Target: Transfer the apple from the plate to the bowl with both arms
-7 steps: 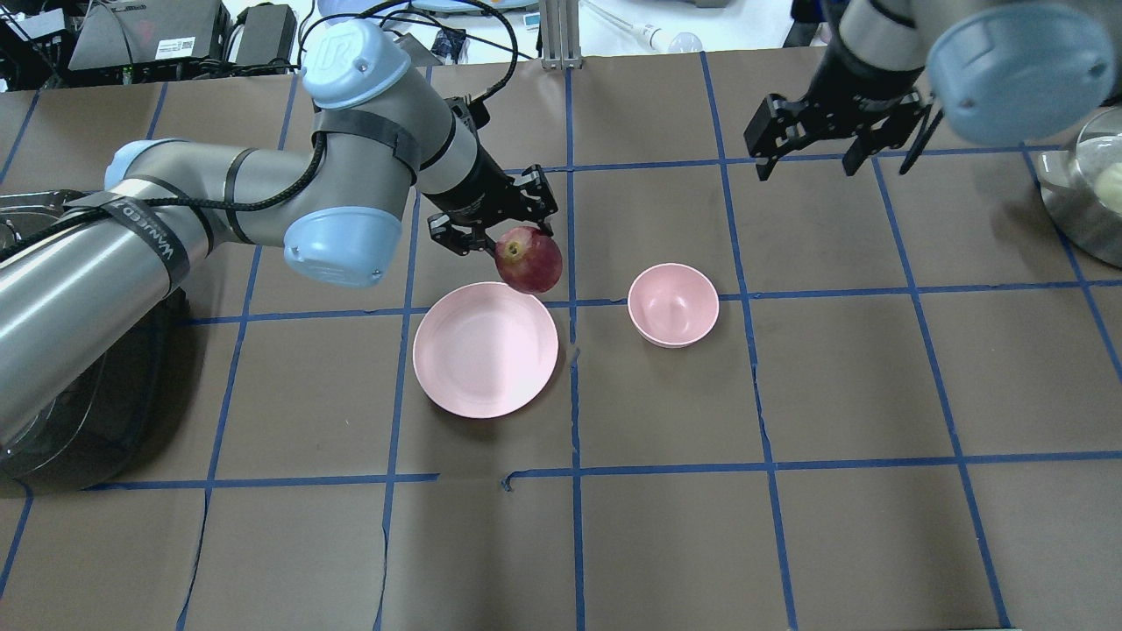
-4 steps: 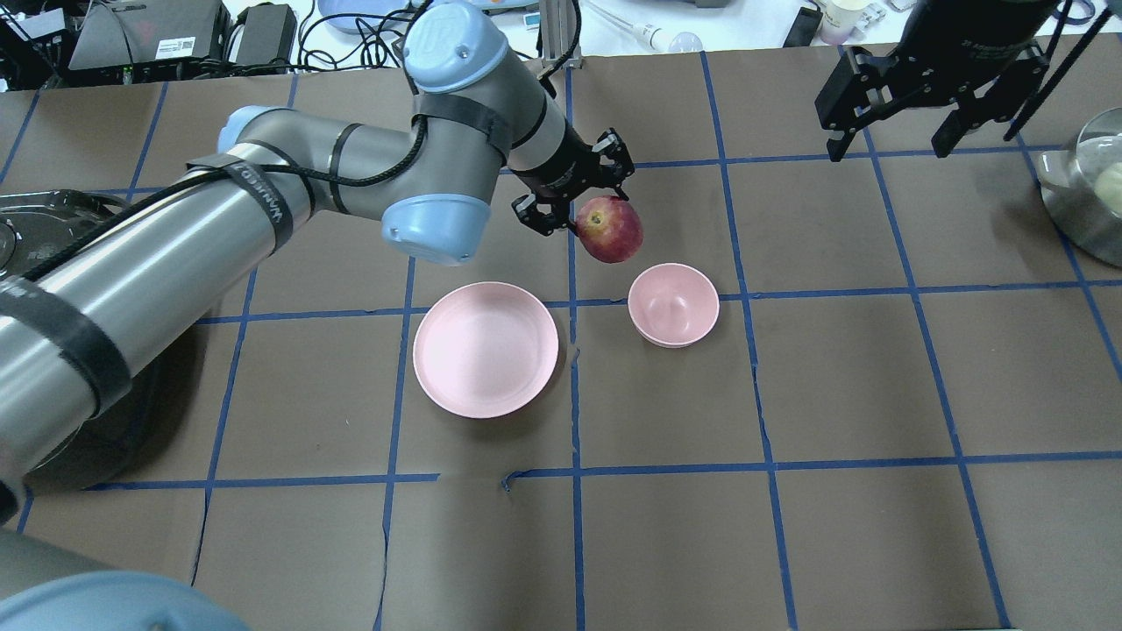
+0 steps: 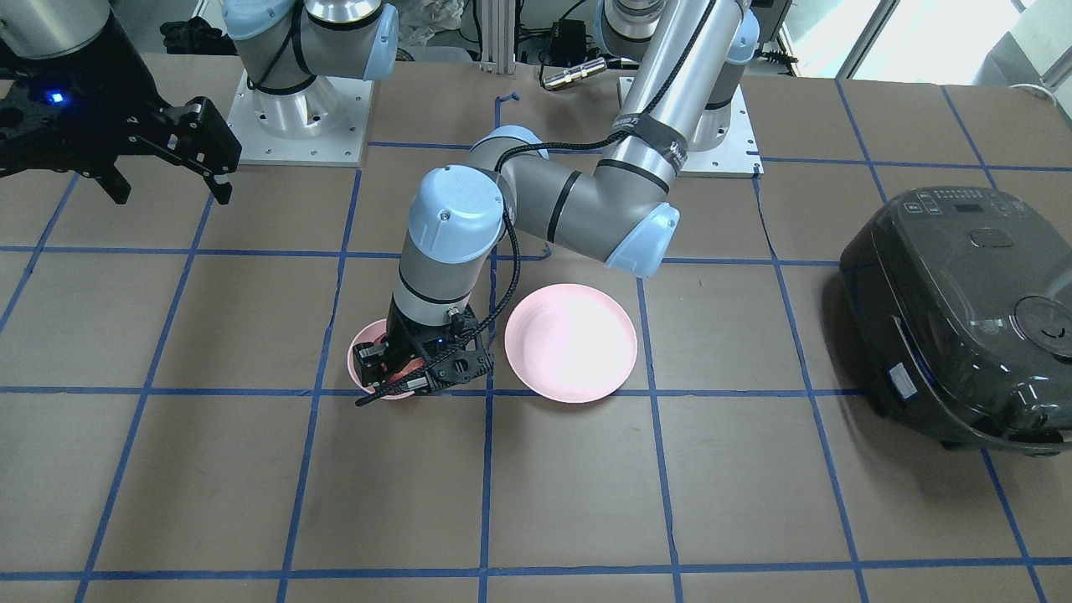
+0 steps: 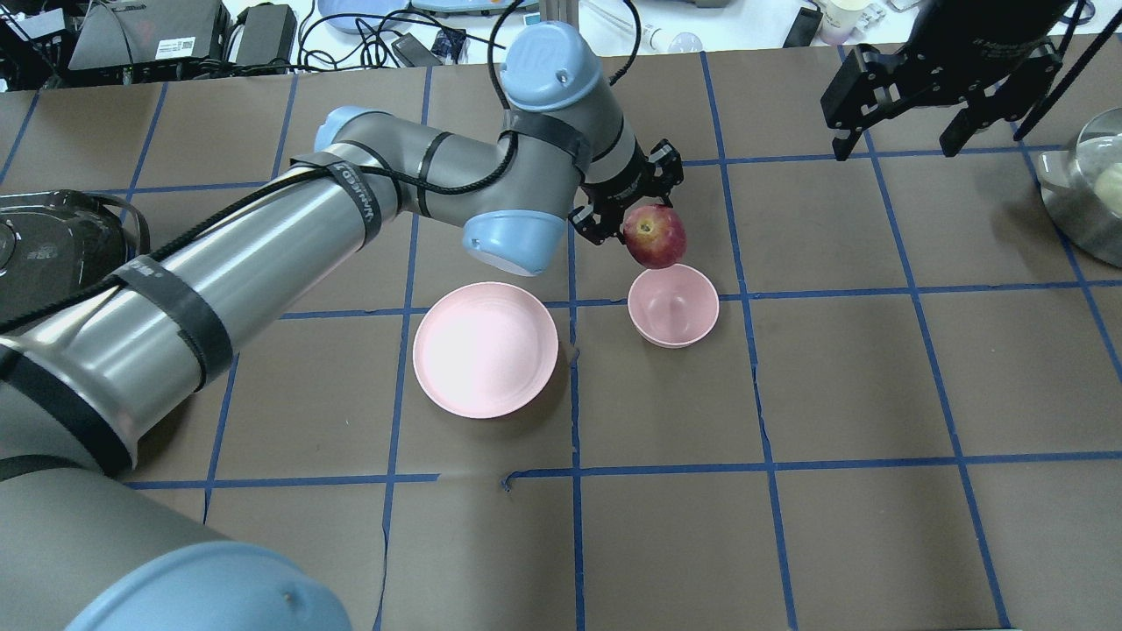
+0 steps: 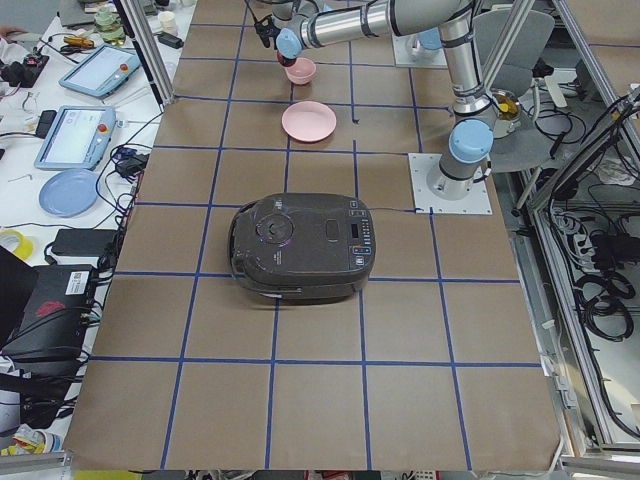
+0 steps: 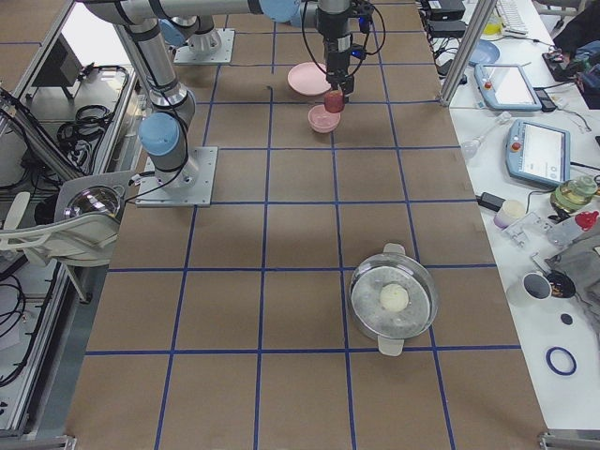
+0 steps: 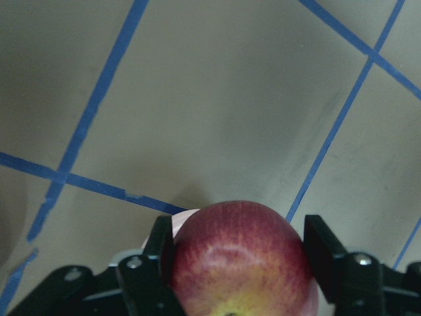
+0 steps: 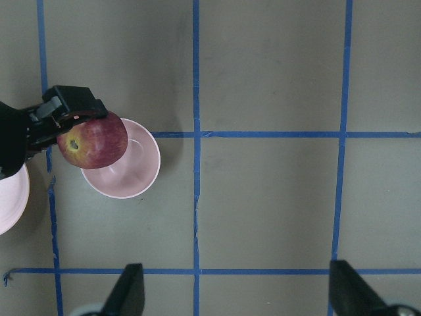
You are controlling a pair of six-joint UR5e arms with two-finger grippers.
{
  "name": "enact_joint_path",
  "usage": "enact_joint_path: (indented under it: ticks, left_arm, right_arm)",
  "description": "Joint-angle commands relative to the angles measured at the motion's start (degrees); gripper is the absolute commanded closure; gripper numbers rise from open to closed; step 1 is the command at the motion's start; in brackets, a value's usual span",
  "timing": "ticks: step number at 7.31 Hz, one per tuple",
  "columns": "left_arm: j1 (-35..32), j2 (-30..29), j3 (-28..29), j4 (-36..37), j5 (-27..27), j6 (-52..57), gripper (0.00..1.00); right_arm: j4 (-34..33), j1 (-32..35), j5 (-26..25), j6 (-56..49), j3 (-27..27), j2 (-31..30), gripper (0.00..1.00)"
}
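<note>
My left gripper (image 4: 647, 230) is shut on the red apple (image 4: 654, 237) and holds it in the air over the far rim of the small pink bowl (image 4: 673, 305). The wrist view shows the apple (image 7: 240, 263) between both fingers (image 7: 161, 253). The wide pink plate (image 4: 485, 349) lies bare to the bowl's left. My right gripper (image 4: 896, 145) is open and empty, high at the far right. Its camera looks down on the apple (image 8: 92, 140) over the bowl (image 8: 131, 174). In the front view my left gripper (image 3: 419, 368) covers most of the bowl (image 3: 360, 358).
A black rice cooker (image 3: 955, 318) stands on my left side of the table. A steel pot (image 4: 1087, 197) with a pale round thing in it stands at the far right edge. The brown table cover carries a grid of blue tape lines.
My left arm has carried the apple to the right, from above the plate's far edge to above the bowl's far rim. The right gripper drew back to the far right.
</note>
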Motion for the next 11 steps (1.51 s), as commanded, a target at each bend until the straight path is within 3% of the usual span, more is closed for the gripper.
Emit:
enact_joint_path:
  ticks: [1,3,4,5,6,11]
  left_arm:
    - [-0.89,0.23,-2.25,0.3,0.51,-0.48,1.0]
    - [-0.89,-0.47,-2.33,0.3,0.51,-0.49,1.0]
    - [-0.89,-0.82,-2.51,0.38,0.68,-0.05,0.77]
    - [-0.89,-0.82,-2.42,0.47,0.68,-0.13,0.1]
    - [-0.89,-0.48,-2.33,0.47,0.34,-0.48,0.0]
    - [2.95,4.96,-2.59,-0.23,0.51,6.08,0.0]
  right_arm:
    - [0.05,-0.07,-0.31,-0.17,0.0,-0.03,0.0]
    - [0.75,0.02,-0.31,-0.17,0.09,-0.3,0.0]
    - [0.93,0.02,-0.4,-0.08,0.09,-0.38,0.0]
    - [1.02,0.02,-0.4,-0.17,0.09,-0.38,0.0]
    - [1.02,0.02,-0.4,-0.08,0.18,-0.47,0.0]
    - [1.02,0.02,-0.4,-0.17,0.18,-0.47,0.0]
